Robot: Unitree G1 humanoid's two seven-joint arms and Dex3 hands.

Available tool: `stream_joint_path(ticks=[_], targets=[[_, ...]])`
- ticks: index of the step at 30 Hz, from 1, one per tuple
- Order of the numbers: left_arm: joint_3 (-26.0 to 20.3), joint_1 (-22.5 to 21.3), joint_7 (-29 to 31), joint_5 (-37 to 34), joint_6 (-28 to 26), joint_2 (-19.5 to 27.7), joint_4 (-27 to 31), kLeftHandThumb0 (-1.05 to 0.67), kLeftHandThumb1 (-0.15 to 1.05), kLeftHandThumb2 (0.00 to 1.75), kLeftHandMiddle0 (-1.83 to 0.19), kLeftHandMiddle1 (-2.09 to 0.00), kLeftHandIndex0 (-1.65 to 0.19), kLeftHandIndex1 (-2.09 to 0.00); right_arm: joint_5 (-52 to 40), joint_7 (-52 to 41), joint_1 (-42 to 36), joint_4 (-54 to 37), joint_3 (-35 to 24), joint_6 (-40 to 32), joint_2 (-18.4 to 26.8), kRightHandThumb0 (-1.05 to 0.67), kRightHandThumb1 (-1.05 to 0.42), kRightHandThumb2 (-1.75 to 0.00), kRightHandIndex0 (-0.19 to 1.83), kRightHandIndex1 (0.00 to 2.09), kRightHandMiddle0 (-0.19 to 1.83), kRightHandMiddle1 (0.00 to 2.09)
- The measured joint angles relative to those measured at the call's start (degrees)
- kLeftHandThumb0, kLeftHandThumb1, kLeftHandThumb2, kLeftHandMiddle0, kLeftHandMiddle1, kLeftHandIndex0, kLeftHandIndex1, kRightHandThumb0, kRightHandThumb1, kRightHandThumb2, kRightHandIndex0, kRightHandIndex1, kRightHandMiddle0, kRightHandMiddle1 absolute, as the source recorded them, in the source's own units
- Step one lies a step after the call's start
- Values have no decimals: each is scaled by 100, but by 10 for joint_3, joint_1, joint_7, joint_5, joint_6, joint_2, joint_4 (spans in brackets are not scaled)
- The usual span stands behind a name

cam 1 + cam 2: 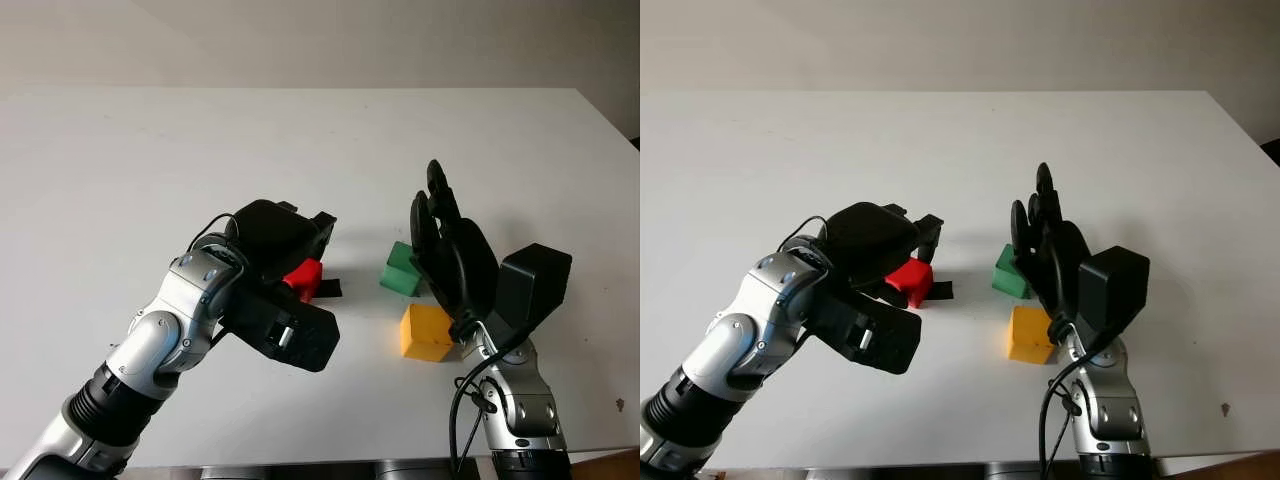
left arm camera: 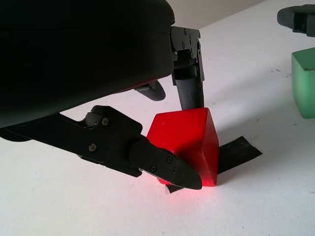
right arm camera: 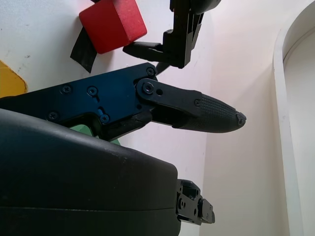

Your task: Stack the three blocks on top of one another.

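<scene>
The left hand (image 2: 182,142) grips the red block (image 2: 189,137), a glossy cube sitting flat on the white table (image 1: 150,150) atop a black tape strip (image 2: 238,153). The right hand (image 1: 450,250), unclenched and holding nothing, hovers just beside the green block (image 1: 400,270) and yellow block (image 1: 425,332), both matte cubes lying near each other right of the red one.

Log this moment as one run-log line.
left hand: shut on red block | right hand: open, beside green block | yellow block: unstacked
</scene>
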State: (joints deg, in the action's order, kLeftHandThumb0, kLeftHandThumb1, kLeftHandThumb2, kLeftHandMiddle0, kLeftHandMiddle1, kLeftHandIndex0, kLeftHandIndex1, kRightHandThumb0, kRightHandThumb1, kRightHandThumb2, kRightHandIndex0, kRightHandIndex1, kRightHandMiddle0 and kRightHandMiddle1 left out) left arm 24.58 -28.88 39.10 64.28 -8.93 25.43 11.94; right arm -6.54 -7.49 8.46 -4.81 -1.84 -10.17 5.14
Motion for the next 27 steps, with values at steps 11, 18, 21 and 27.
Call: stream_joint_path(ticks=[11,18,21,27], targets=[[3,1,-43,3,-1,-21,-21,-48,104,6,-17,-23,2,-126,0,0,0,0,-3,1,0,-74,-105,-66,-19,0,-19,0],[-2,5,-31,-40,-4,-30,-19,-59,105,10,-16,-9,7,-131,2,-1,0,0,-2,3,0,-74,-105,-67,-19,0,-19,0],[-5,4,20,-70,-18,-29,-9,-61,105,9,-14,-6,4,-79,1,-1,0,0,-3,3,0,-74,-105,-66,-19,0,-19,0],[-24,4,47,-130,-16,-13,17,-66,105,6,0,-3,6,-27,1,-2,-1,0,-3,3,0,-74,-105,-66,-19,0,-19,0]])
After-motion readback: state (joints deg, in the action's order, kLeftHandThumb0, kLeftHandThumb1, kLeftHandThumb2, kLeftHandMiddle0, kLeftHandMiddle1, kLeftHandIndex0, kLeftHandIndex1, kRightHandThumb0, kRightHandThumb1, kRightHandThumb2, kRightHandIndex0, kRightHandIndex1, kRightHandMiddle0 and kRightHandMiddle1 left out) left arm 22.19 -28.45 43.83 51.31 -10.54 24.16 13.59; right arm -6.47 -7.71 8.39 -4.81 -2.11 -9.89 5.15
